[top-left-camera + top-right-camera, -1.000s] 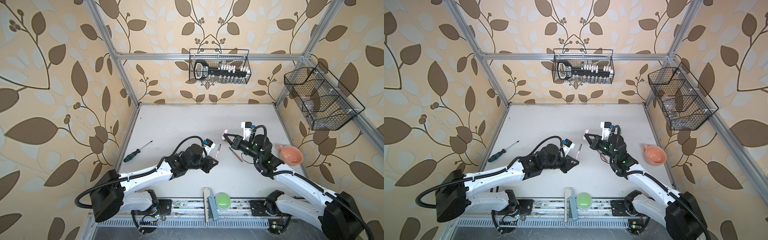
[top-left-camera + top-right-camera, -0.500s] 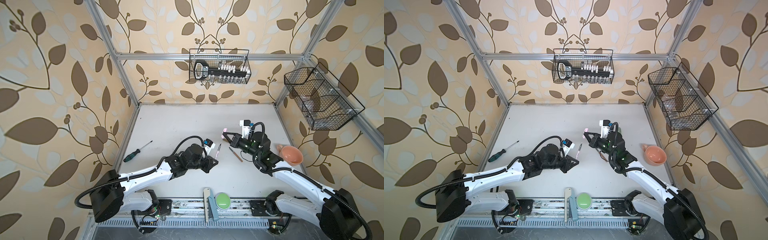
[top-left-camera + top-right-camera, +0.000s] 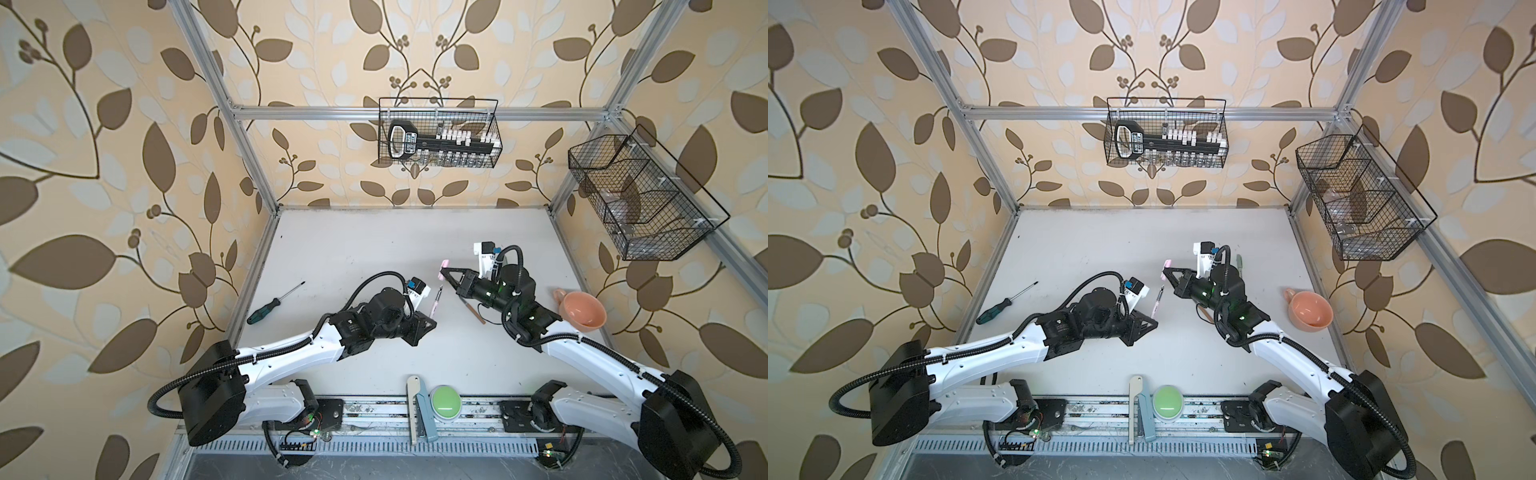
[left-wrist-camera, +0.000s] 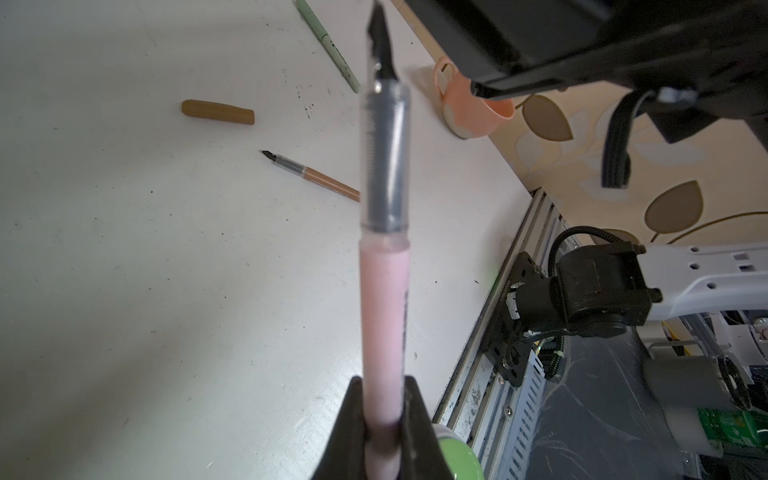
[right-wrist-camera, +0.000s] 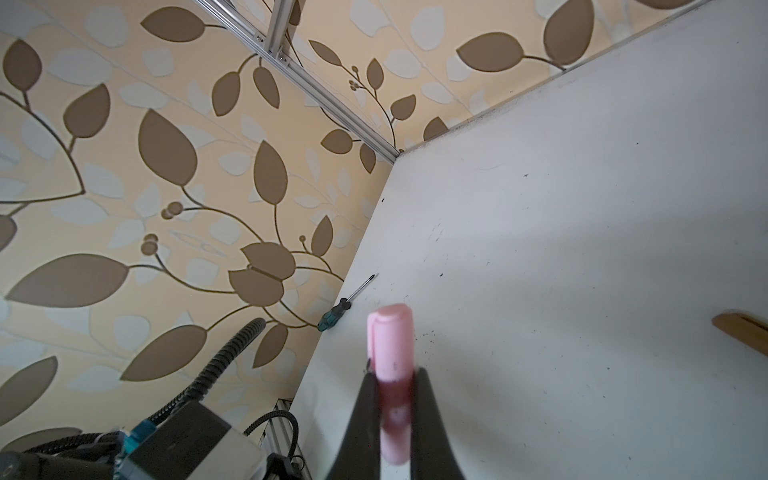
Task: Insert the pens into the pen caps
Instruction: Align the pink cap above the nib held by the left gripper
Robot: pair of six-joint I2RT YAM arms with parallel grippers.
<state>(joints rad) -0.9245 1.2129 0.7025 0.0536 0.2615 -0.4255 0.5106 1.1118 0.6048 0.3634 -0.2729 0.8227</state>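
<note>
Partly hidden: brown pen [image 3: 474,310] ran under right arm [image 3: 582,349] near the peach cup [image 3: 582,311]; green pen [image 3: 1239,262] showed as a sliver behind that arm. Left claw [image 4: 384,384] clenched on pink pen [image 4: 384,311], right claw [image 5: 395,374] on pink cap [image 5: 390,345], both well apart from cup. Back basket [image 3: 436,100] held a black rack [image 3: 440,143]; side basket [image 3: 660,245] contents were unclear.

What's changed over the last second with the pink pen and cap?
The right gripper, shut on the pink cap, shifted slightly leftward in both top views, toward the pink pen. Nothing was grasped or released. The left gripper kept holding that pen in place; brown pen, screwdriver and cup stayed put.
</note>
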